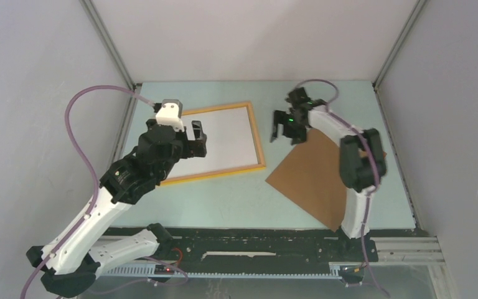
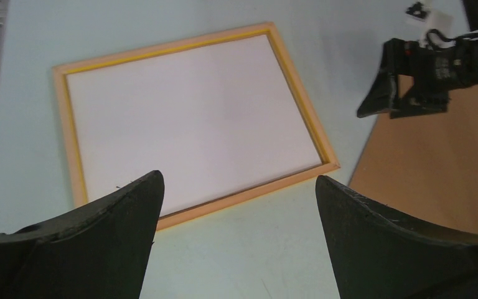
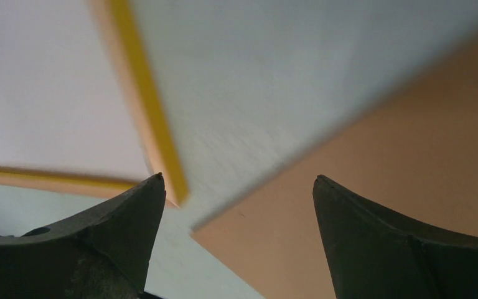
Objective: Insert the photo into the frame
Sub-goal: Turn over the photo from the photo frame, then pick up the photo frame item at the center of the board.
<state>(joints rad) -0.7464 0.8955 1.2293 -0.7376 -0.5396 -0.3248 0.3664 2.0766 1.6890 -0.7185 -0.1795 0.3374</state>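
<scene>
The photo (image 1: 224,140) lies plain white side up inside the frame (image 1: 224,173), filling its opening, on a pale green counter (image 1: 236,199) walled in by light grey panels with metal corner posts. From above, the frame sits left of centre, and a brown backing board (image 1: 314,177) lies flat on the counter to its right, turned at an angle and apart from it. The left gripper (image 1: 198,140) hangs over the frame's left part with jaws spread, and the right gripper (image 1: 284,128) is above the board's far corner. In the left wrist view the thin yellow-orange rim (image 2: 162,48) surrounds the blank white sheet (image 2: 193,118). The left jaws stand wide apart with nothing between them, and the right gripper (image 2: 404,93) shows over the board's edge (image 2: 435,168). The right wrist view is blurred. A corner of the rim (image 3: 146,93), bare counter (image 3: 255,75) and board (image 3: 411,137) lie below its widely parted, empty jaws.
</scene>
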